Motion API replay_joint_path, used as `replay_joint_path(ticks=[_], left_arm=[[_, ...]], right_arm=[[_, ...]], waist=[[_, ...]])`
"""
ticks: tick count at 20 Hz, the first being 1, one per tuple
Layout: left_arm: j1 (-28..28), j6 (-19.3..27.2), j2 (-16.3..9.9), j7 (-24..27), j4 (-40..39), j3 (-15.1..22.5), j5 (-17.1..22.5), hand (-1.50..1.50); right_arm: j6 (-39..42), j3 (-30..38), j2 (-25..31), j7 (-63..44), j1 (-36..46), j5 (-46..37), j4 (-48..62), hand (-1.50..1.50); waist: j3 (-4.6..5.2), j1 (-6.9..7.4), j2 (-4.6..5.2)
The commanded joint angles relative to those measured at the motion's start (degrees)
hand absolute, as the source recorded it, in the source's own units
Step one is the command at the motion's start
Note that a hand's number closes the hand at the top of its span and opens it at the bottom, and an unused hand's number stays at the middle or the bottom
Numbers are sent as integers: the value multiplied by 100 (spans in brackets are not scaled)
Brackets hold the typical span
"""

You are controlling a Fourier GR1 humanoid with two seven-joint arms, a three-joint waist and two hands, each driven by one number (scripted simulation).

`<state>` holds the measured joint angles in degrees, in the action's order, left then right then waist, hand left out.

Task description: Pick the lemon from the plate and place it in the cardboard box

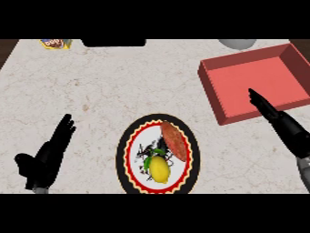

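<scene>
Pale marble counter (103,86), dark surround

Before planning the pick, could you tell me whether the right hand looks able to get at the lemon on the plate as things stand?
Probably yes: the right hand is open over the box's near wall, and the lemon lies uncovered on the plate, with the sweet potato and bare counter between.

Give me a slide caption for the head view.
Lemon on plate, red box empty, both hands open.
</scene>
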<state>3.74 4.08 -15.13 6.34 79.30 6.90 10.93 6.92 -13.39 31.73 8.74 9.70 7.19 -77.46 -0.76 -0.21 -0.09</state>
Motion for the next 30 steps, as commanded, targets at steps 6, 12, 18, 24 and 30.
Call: replay_joint_path(ticks=[6,12,18,24,30], left_arm=[[-1352,-410,-1169,202,787,22,-839,0],[-1599,-634,-878,-88,673,192,-855,0],[-1670,-658,-804,-269,869,230,-900,0],[-1652,-697,-786,-195,790,193,-967,0],[-1432,-828,-797,-124,978,197,-952,0]], right_arm=[[-166,1,-732,-7,1588,338,-1991,-150],[-232,-492,-32,-209,1090,-1243,-2686,-150],[4,-1270,119,74,1505,-2516,-2811,-150],[956,-2098,578,-1070,1724,-3420,-3343,-150],[2237,-3120,-50,-2771,2306,-3874,-3906,-150]], waist=[[76,20,-147],[76,-25,-7],[79,31,-9],[89,-10,-28],[90,53,-33]])
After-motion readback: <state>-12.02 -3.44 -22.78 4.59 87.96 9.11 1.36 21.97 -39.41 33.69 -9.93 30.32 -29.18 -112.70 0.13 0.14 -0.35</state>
